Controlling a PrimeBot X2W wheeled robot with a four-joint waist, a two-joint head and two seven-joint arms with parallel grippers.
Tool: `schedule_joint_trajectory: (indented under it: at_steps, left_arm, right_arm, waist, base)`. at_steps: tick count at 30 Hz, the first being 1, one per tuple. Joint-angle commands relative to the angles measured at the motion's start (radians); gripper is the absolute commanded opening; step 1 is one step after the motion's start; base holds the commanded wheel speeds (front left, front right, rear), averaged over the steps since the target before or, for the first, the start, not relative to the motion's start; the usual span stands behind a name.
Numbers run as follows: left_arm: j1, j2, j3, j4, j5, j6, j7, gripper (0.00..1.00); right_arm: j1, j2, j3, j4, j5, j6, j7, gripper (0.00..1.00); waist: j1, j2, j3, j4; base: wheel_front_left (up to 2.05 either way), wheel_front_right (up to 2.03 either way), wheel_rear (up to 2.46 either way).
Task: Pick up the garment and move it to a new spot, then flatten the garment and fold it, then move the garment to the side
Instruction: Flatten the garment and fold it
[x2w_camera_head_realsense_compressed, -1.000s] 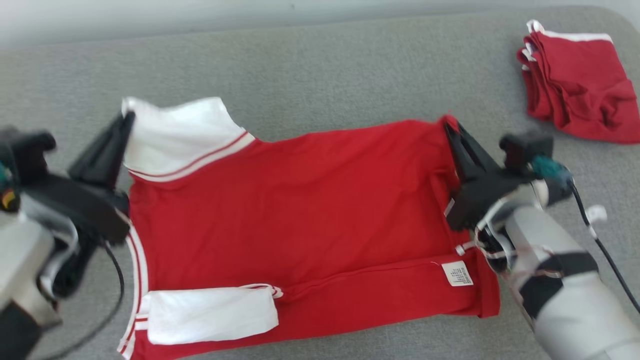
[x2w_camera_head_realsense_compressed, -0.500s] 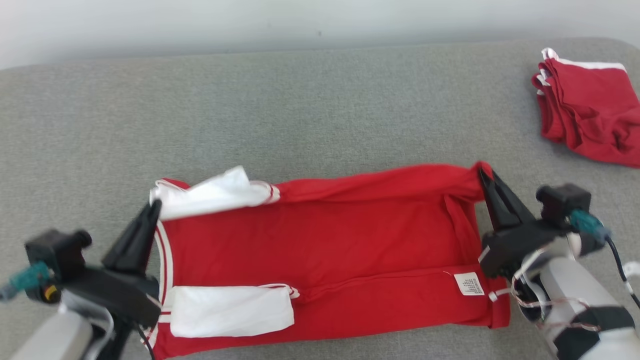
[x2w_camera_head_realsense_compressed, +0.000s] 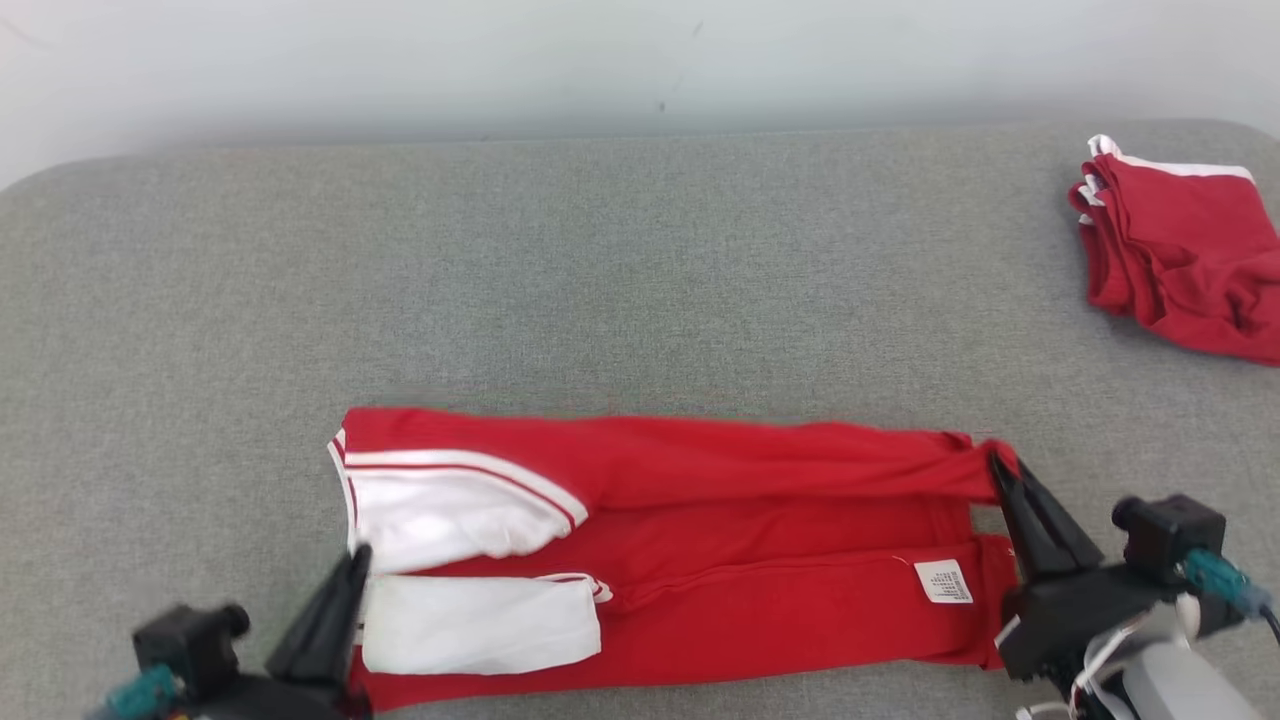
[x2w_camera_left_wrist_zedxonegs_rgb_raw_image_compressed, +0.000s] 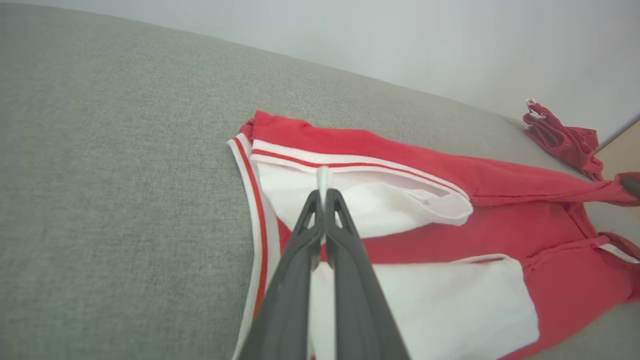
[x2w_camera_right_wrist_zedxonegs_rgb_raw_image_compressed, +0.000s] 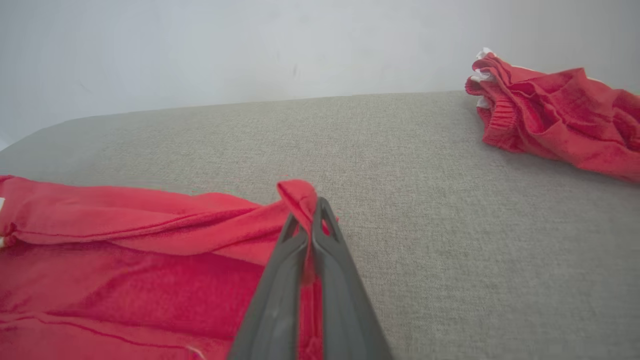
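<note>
The garment (x2w_camera_head_realsense_compressed: 760, 590), a red top with white sleeves and striped trim, lies on the grey surface as a long band, its far edge doubled over toward me. My left gripper (x2w_camera_head_realsense_compressed: 358, 558) is shut on the white sleeve edge at the garment's left end; white cloth (x2w_camera_left_wrist_zedxonegs_rgb_raw_image_compressed: 350, 200) sticks out between its closed tips (x2w_camera_left_wrist_zedxonegs_rgb_raw_image_compressed: 323, 192). At the right end, my right gripper (x2w_camera_head_realsense_compressed: 998, 468) is shut on a red corner, and the red fabric (x2w_camera_right_wrist_zedxonegs_rgb_raw_image_compressed: 125, 280) bunches up around its tips (x2w_camera_right_wrist_zedxonegs_rgb_raw_image_compressed: 312, 205). A white label (x2w_camera_head_realsense_compressed: 943, 581) shows near the right end.
A second red garment (x2w_camera_head_realsense_compressed: 1180, 260) with white trim sits in a folded pile at the far right. The grey padded surface (x2w_camera_head_realsense_compressed: 600, 280) stretches wide beyond the garment up to a pale wall. Its rounded left corner lies at the far left.
Both grippers have drawn the garment's far edge toward the near edge, so the wide spread cloth is now a narrow band. The head camera has also shifted, showing more of the far surface.
</note>
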Motion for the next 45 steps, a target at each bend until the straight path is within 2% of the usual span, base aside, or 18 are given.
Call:
schedule_joint_trajectory:
  at_steps: [1, 6, 7, 8, 9, 13, 18, 23, 26, 31, 38, 45]
  left_arm:
    - [0.02, -0.005, 0.003, 0.005, 0.016, -0.005, -0.003, 0.0]
    - [0.067, -0.037, 0.03, 0.019, 0.053, -0.007, -0.003, 0.0]
    - [0.073, -0.042, 0.038, 0.022, 0.061, -0.004, -0.003, 0.0]
    - [0.077, -0.045, 0.046, 0.022, 0.077, -0.004, -0.003, 0.44]
    - [0.081, -0.051, 0.055, 0.022, 0.092, -0.005, -0.003, 1.0]
    - [0.098, -0.071, 0.109, 0.009, 0.129, -0.005, -0.003, 1.0]
    - [0.13, -0.109, 0.229, -0.041, 0.2, -0.001, -0.003, 1.0]
    - [0.176, -0.154, 0.366, -0.12, 0.315, 0.013, -0.003, 1.0]
    - [0.2, -0.196, 0.451, -0.176, 0.421, 0.016, -0.003, 1.0]
    - [0.224, -0.241, 0.525, -0.192, 0.485, 0.005, -0.003, 1.0]
    - [0.223, -0.279, 0.551, -0.177, 0.524, -0.006, -0.003, 1.0]
    - [0.209, -0.287, 0.533, -0.163, 0.539, -0.006, -0.003, 1.0]
  right_arm:
    - [0.018, -0.005, -0.007, -0.01, -0.006, -0.003, 0.006, 0.0]
    - [0.081, 0.005, -0.034, -0.059, -0.014, -0.003, 0.032, 0.0]
    - [0.093, 0.007, -0.041, -0.068, -0.017, -0.003, 0.034, 0.3]
    - [0.103, 0.009, -0.046, -0.078, -0.02, -0.003, 0.038, 0.98]
    - [0.114, 0.011, -0.05, -0.089, -0.022, -0.003, 0.04, 1.0]
    - [0.158, -0.01, -0.044, -0.155, -0.018, -0.003, 0.046, 1.0]
    - [0.213, -0.036, -0.072, -0.254, -0.008, -0.003, 0.051, 1.0]
    - [0.229, -0.016, -0.131, -0.266, -0.035, -0.003, 0.102, 1.0]
    - [0.206, 0.028, -0.184, -0.231, -0.083, -0.003, 0.146, 1.0]
    - [0.175, 0.085, -0.233, -0.152, -0.127, -0.003, 0.209, 1.0]
    - [0.103, 0.138, -0.258, 0.003, -0.146, -0.003, 0.259, 1.0]
    - [0.056, 0.161, -0.246, 0.149, -0.163, -0.003, 0.273, 1.0]
  waist:
    - [0.0001, 0.0, -0.002, -0.002]
    - [0.0001, 0.0, -0.015, -0.005]
    - [0.0001, 0.0, -0.018, -0.004]
    - [0.0001, 0.0, -0.021, -0.003]
    - [0.0001, 0.0, -0.024, -0.003]
    - [0.0001, 0.0, -0.036, 0.0]
    - [0.0001, 0.0, -0.05, 0.001]
    - [0.0001, 0.0, -0.067, 0.004]
    - [0.0001, 0.0, -0.075, 0.021]
    - [0.0001, 0.0, -0.082, 0.041]
    - [0.0001, 0.0, -0.077, 0.068]
    - [0.0001, 0.0, -0.079, 0.083]
  base:
    - [0.0, 0.0, 0.0]
    - [0.0, 0.0, 0.0]
    - [0.0, 0.0, 0.0]
    - [0.0, 0.0, 0.0]
    - [0.0, 0.0, 0.0]
    - [0.0, 0.0, 0.0]
    - [0.0, 0.0, 0.0]
    - [0.0, 0.0, 0.0]
    - [0.0, 0.0, 0.0]
    - [0.0, 0.0, 0.0]
    - [0.0, 0.0, 0.0]
    - [0.0, 0.0, 0.0]
